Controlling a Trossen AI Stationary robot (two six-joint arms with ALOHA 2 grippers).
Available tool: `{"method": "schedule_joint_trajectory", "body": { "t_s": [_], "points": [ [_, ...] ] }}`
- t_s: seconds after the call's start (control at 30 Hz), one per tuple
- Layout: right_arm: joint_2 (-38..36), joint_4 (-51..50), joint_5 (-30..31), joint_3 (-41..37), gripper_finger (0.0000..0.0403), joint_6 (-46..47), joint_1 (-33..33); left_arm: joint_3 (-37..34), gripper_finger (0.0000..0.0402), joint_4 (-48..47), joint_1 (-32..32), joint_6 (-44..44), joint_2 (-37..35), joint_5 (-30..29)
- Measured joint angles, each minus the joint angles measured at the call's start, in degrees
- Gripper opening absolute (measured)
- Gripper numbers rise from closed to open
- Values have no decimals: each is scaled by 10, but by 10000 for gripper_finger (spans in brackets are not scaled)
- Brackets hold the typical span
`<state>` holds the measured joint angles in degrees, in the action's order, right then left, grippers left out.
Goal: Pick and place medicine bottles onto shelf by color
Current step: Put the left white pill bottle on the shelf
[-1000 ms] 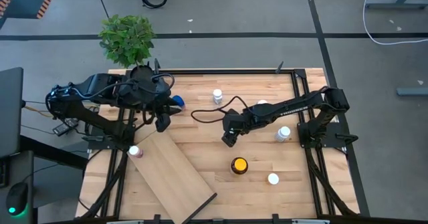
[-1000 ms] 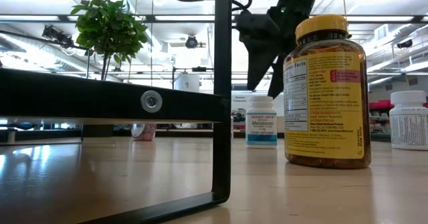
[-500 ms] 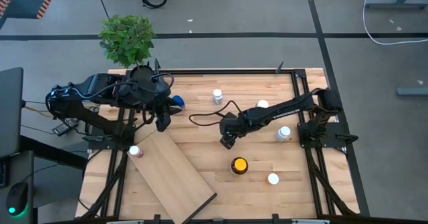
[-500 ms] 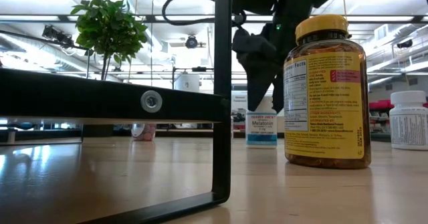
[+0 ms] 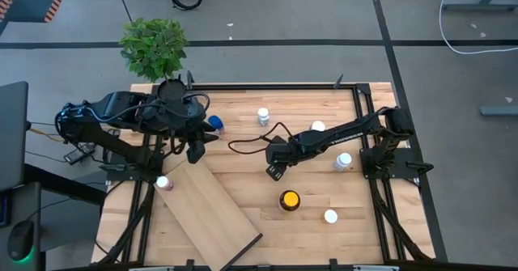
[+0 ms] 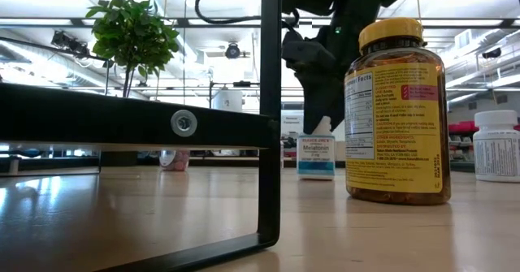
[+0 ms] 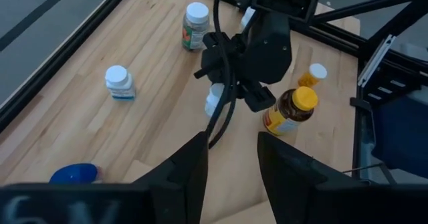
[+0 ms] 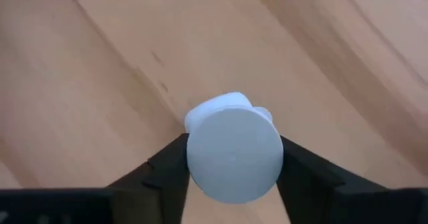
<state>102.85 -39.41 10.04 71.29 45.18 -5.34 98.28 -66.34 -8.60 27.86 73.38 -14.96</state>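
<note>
The end effector [image 8: 233, 167] fingers flank a white-capped bottle [image 8: 234, 154] over wood.

Melatonin bottle [image 6: 316, 155] mid-table, between shelf [image 5: 212, 214] and amber bottle [image 5: 289, 200].

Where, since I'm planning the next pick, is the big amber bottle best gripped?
Probably by its yellow cap, from straight above: the amber bottle stands upright and the cap is narrower than its broad body. The right gripper is shut on a white bottle; the left gripper hovers open by the shelf.

Two dark arms w/ black looping cables, right tool [image 5: 274, 171] fingers matte black
</note>
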Motion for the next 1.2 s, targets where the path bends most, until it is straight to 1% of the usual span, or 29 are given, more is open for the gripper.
{"method": "schedule_joint_trajectory", "body": {
  "t_s": [0.2, 0.3, 0.4, 0.47, 0.57, 0.67, 0.87, 1.0, 1.1, 1.2],
  "points": [
    [0, 4, -8, 7, 178, -24, -5, 0, 135, -2, 0, 0, 0, 0],
    [0, 4, -15, 28, 178, -40, -5, 0, 139, -25, 0, 0, 0, 0],
    [0, 5, -30, 73, 178, -85, -11, 0, 142, -69, 0, 1, -2, 0],
    [0, 7, -29, 110, 178, -123, -24, 0, 142, -88, 0, 1, -6, 0],
    [0, 12, -14, 164, 178, -191, -45, 0, 138, -92, 0, 3, -14, 0],
    [0, 11, -8, 200, 178, -243, -62, 0, 134, -90, 0, 5, -24, 0],
    [0, 12, -8, 226, 178, -237, -66, 0, 137, -89, 0, 16, -44, -5],
    [0, 40, 4, 241, 178, -236, -66, 0, 146, -89, -1, 16, -46, -4],
    [0, 64, 14, 262, 178, -233, -66, 0, 160, -82, -10, -3, -40, -4],
    [0, 70, 33, 297, 178, -237, -66, 0, 185, -73, -19, -13, -28, -2]
  ]
}}
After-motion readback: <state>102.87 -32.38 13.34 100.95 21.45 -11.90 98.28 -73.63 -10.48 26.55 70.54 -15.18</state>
